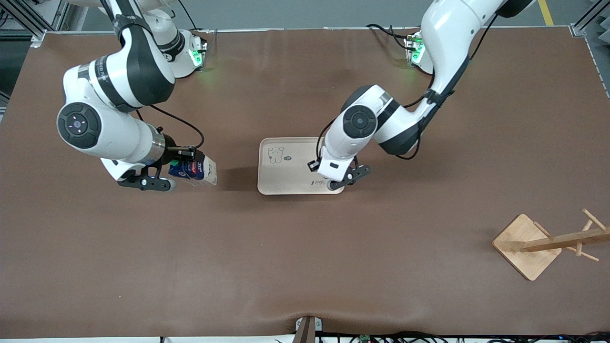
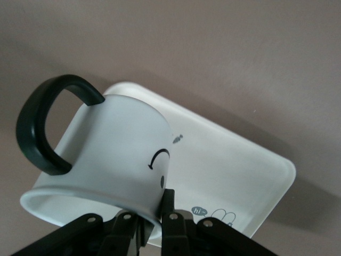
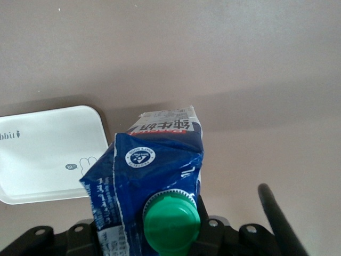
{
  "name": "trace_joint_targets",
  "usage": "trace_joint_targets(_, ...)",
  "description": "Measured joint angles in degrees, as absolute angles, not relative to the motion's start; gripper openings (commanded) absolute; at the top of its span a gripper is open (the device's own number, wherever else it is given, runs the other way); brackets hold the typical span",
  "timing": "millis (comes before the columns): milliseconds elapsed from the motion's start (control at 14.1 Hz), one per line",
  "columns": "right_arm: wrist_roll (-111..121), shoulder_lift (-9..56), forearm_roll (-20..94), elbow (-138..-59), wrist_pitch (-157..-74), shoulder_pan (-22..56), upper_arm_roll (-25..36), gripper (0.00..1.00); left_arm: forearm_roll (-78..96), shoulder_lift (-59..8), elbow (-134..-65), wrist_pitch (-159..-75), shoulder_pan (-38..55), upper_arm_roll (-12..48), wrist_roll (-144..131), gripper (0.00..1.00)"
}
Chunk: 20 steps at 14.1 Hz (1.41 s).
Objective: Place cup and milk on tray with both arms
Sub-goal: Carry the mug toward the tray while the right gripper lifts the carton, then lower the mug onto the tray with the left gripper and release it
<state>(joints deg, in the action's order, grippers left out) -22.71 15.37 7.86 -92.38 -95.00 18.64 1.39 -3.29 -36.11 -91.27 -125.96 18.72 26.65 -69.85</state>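
Observation:
My left gripper [image 1: 330, 178] hangs over the tray's [image 1: 285, 177] end toward the left arm. It is shut on the rim of the cup [image 2: 114, 154], a white mug with a black smiley and a black handle [image 2: 37, 128]. One finger is inside the rim and one outside, and the cup is tilted above the cream tray [image 2: 234, 160]. In the front view the left hand hides the cup. My right gripper [image 1: 187, 167] is shut on the top of the milk [image 1: 199, 171], over bare table beside the tray, toward the right arm's end. The milk [image 3: 154, 160] is dark blue with a green cap [image 3: 171, 221].
A wooden rack [image 1: 528, 246] with pegs stands toward the left arm's end, nearer the front camera than the tray. The brown table [image 1: 305, 257] lies bare around the tray. The tray's corner [image 3: 48, 154] shows beside the carton in the right wrist view.

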Motion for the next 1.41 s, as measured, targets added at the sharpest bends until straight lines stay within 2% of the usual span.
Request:
trace_joint_targets(707,-25.1,15.4,10.4,-95.1,-95.0,22.1,1.2,0.1,2.0,-39.1,-90.2,-118.9,22.2,26.6,-71.2,0.0)
trace_joint_targets(1131,-28.7,15.4,10.4,-96.9,-96.9,24.6,1.2,0.1,2.0,-41.3,-90.0,-118.2,22.3,26.1,-70.0,0.0)
trace_joint_targets(1273,-28.7,15.4,10.4,-97.2,-97.2,24.6,1.2,0.1,2.0,-41.8,-89.3,-118.2,22.3,26.1,-69.8,0.37)
trace_joint_targets(1343,-28.7,15.4,10.4,-97.2,-97.2,24.7,1.2,0.1,2.0,-42.1,-89.0,-118.2,22.4,26.1,-69.8,0.79)
trace_joint_targets(1414,-28.7,15.4,10.4,-97.3,-97.2,24.8,1.2,0.1,2.0,-42.3,-88.7,-118.2,22.4,26.1,-69.7,1.0)
